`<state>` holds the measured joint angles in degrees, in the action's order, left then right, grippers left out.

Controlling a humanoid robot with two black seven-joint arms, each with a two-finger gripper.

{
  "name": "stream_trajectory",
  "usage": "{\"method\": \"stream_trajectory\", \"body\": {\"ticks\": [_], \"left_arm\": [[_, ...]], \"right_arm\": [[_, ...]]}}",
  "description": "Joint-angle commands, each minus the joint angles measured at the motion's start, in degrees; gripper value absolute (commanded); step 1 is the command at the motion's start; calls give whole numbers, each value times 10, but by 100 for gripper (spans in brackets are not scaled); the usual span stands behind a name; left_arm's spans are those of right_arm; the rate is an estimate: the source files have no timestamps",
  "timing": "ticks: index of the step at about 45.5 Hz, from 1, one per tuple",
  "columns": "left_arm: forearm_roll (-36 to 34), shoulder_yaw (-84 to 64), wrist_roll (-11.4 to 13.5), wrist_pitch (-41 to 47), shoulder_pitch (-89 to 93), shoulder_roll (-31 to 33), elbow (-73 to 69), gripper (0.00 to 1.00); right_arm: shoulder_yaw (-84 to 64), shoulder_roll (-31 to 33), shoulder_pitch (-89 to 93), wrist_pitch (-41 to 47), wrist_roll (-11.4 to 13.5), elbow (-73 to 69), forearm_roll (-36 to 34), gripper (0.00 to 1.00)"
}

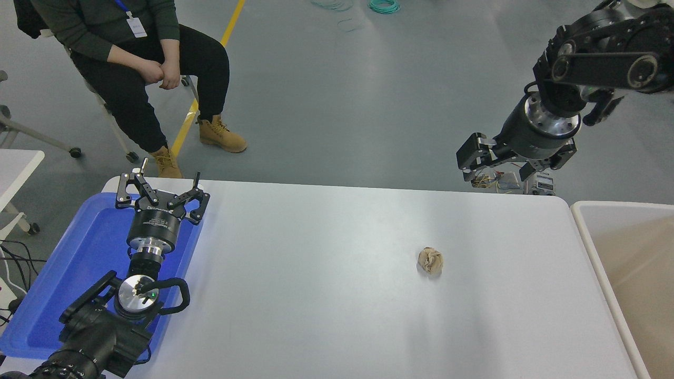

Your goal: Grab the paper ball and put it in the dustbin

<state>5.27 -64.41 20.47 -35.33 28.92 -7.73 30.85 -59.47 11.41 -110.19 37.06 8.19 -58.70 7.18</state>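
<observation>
The paper ball (430, 260), a small crumpled tan wad, lies on the white table (316, 273), right of its middle. The dustbin (585, 231), with a white rim and a beige inside, stands at the table's right end, cut off by the picture edge. My right gripper (500, 169) is open and empty. It hangs high over the table's far right edge, well behind the ball and apart from it. My left gripper (160, 187) is open and parked over the blue tray (79, 263) at the lower left.
A person (142, 58) sits on a chair beyond the table's far left corner, hands clasped. A second white table (16, 163) shows at the left edge. Cables lie on the floor beyond the table's far right corner.
</observation>
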Motion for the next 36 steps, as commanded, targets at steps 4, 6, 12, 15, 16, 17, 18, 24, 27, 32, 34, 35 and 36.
{"method": "stream_trajectory", "body": {"ticks": [4, 6, 12, 15, 16, 17, 18, 24, 27, 32, 34, 35, 36], "left_arm": [[0, 0, 0, 0, 0, 0, 0, 100], [0, 1, 0, 0, 0, 0, 0, 100], [0, 0, 0, 0, 0, 1, 0, 100], [0, 0, 0, 0, 0, 0, 0, 100], [0, 0, 0, 0, 0, 0, 0, 100], [0, 0, 0, 0, 0, 0, 0, 100], [0, 0, 0, 0, 0, 0, 0, 100], [0, 0, 0, 0, 0, 0, 0, 100], [0, 0, 0, 0, 0, 0, 0, 100], [0, 0, 0, 0, 0, 0, 0, 100], [0, 0, 0, 0, 0, 0, 0, 100], [0, 0, 0, 0, 0, 1, 0, 100], [0, 0, 0, 0, 0, 0, 0, 100]], "right_arm": [[12, -77, 120, -72, -1, 107, 9, 100], [12, -89, 137, -77, -2, 122, 11, 100], [13, -114, 187, -92, -3, 170, 12, 100], [16, -114, 209, -101, -3, 192, 12, 100], [19, -114, 216, -103, -3, 199, 11, 100], [23, -114, 222, -106, -3, 205, 11, 100], [29, -114, 228, -107, -3, 212, 11, 100], [81, -114, 262, -110, -3, 242, 11, 100], [87, -114, 277, -110, -3, 252, 11, 100], [88, -114, 292, -112, -3, 263, 12, 100], [88, -114, 300, -116, -3, 268, 13, 100], [88, -114, 305, -117, -4, 271, 14, 100], [88, -114, 309, -118, -4, 274, 18, 100]]}}
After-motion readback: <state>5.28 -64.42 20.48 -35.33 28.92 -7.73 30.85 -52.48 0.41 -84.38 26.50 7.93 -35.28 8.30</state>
